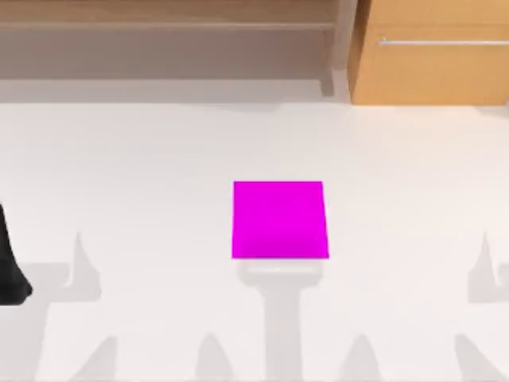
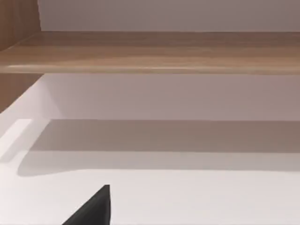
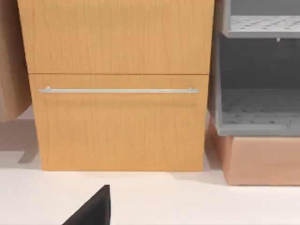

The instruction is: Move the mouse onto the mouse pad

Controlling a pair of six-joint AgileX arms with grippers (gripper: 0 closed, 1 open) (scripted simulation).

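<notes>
The mouse pad (image 1: 280, 220) is a flat magenta square lying bare in the middle of the white table, with nothing on it. The mouse is out of view. My left arm (image 1: 9, 267) is a dark shape at the table's left edge, well away from the pad. A black part of my left gripper (image 2: 91, 211) juts into the left wrist view over the white table. A like black part of my right gripper (image 3: 91, 211) juts into the right wrist view, facing a wooden cabinet.
A wooden shelf (image 1: 167, 16) runs along the back left, also seen as a long wooden shelf (image 2: 154, 51). A wooden drawer cabinet (image 1: 433, 56) with a metal handle (image 3: 117, 90) stands at the back right, beside a grey rack (image 3: 258, 84).
</notes>
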